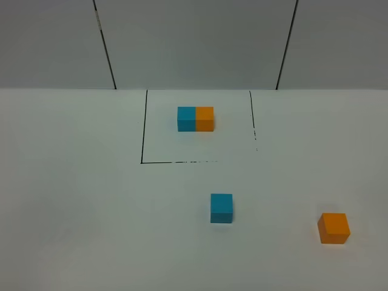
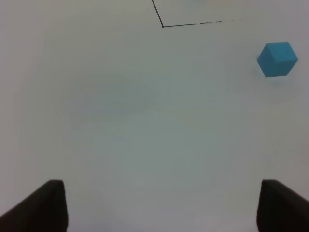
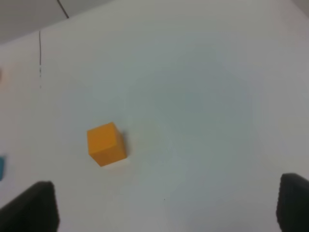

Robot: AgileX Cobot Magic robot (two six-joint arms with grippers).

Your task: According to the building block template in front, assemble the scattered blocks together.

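The building block template (image 1: 195, 119), a blue cube joined to an orange cube with blue on the left, stands inside the black-lined square at the back of the table. A loose blue block (image 1: 221, 208) (image 2: 277, 59) lies in front of that square, near the middle. Far to its right sits a loose orange block (image 1: 333, 228) (image 3: 106, 143). My left gripper (image 2: 161, 208) is open over bare table, well away from the blue block. My right gripper (image 3: 166, 208) is open too, and the orange block lies beyond its fingers, off to one side. Neither arm appears in the exterior view.
A black outline (image 1: 143, 133) marks the square around the template on the white table (image 1: 73, 200); its front line is partly broken. A grey panelled wall (image 1: 194, 42) rises behind the table.
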